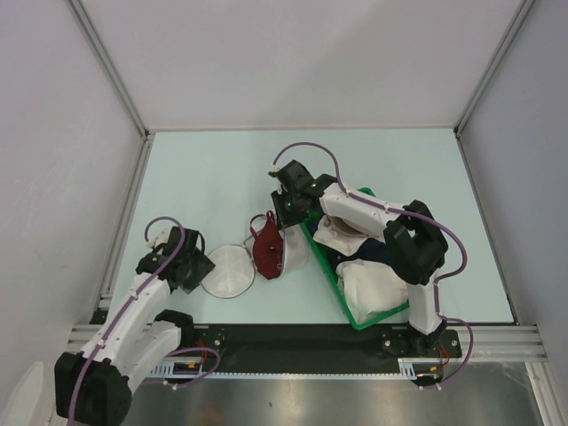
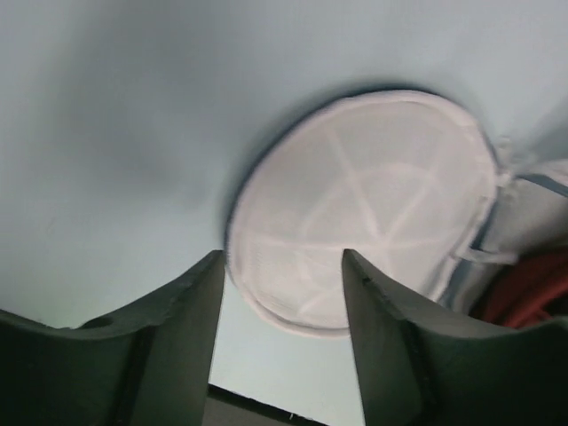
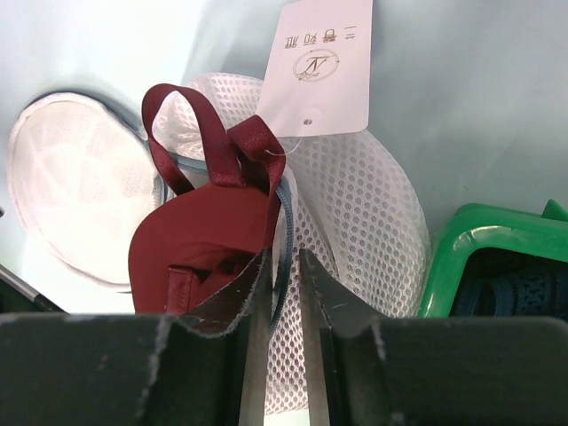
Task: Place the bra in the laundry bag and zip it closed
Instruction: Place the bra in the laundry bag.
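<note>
The laundry bag [image 1: 228,271] lies open on the table, its flat white mesh half to the left and its domed half [image 1: 297,253] to the right. The maroon bra [image 1: 266,248] sits in the domed half and stands up out of it. My left gripper [image 1: 201,270] is open just left of the flat half [image 2: 373,195], with nothing between its fingers. My right gripper [image 3: 284,257] is over the domed half [image 3: 364,222]. Its jaws stand slightly apart with the dark zipper rim between them, right beside the bra [image 3: 204,231]. The bra's white tag [image 3: 319,67] hangs out past the mesh.
A green plastic basket [image 1: 333,271] holding white and navy garments [image 1: 373,284] stands close to the right of the bag, under my right arm. White walls enclose the table on three sides.
</note>
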Controlling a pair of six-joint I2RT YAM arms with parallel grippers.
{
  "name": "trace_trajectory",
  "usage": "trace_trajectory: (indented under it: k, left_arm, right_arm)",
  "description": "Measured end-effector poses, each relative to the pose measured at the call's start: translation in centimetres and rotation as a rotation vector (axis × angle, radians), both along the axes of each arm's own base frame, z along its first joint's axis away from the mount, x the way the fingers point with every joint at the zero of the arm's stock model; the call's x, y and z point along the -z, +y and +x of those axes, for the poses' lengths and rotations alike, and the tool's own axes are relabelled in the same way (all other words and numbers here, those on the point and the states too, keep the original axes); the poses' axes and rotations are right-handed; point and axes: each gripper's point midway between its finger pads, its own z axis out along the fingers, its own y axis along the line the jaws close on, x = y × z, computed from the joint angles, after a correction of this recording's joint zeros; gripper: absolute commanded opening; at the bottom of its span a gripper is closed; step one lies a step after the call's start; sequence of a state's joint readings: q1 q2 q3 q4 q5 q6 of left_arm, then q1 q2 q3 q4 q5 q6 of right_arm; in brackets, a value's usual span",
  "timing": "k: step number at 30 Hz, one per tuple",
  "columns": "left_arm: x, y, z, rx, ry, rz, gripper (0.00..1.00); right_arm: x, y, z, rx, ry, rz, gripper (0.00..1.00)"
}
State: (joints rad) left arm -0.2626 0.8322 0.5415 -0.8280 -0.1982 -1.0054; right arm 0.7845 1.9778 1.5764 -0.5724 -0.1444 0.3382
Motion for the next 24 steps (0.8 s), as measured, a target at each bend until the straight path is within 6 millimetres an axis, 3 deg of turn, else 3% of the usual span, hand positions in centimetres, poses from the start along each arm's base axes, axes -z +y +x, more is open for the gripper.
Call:
trace_trajectory:
  k: [4, 9, 10, 12, 13, 16, 20, 24]
  left_arm:
    - [2.8, 1.7, -1.8, -0.136, 0.083, -0.020, 0.56]
    - [4.2, 2.0, -2.4, -0.173, 0.108, -0.035, 0.58]
    - [4.3, 1.8, -1.9, -0.169, 0.091, -0.048, 0.55]
    - [4.3, 1.4, -1.0, -0.163, 0.055, -0.072, 0.38]
    - [4.3, 1.1, -0.5, -0.162, 0.037, -0.086, 0.21]
    - [4.7, 1.0, 0.1, -0.164, 0.023, -0.091, 0.00]
    - [4.5, 1.2, 0.2, -0.168, 0.006, -0.088, 0.00]
    - [3.5, 2.0, -0.2, -0.169, -0.010, -0.046, 0.00]
  right_arm:
    - [-0.2, 0.0, -0.1, -0.003, -0.001, 0.003, 0.24]
    - [-0.8, 0.0, -0.1, -0.006, -0.010, 0.010, 0.24]
    - [-0.9, 0.0, -0.1, -0.007, -0.012, 0.013, 0.24]
    - [-1.3, 0.1, -0.2, -0.008, -0.016, 0.019, 0.24]
    - [-1.4, 0.1, -0.2, -0.009, -0.018, 0.022, 0.24]
    - [-1.8, 0.1, -0.3, -0.012, -0.020, 0.029, 0.38]
    - [-1.9, -0.1, -0.6, -0.020, -0.032, 0.008, 0.51]
    - [-2.3, -1.0, -0.8, -0.021, -0.088, -0.077, 0.57]
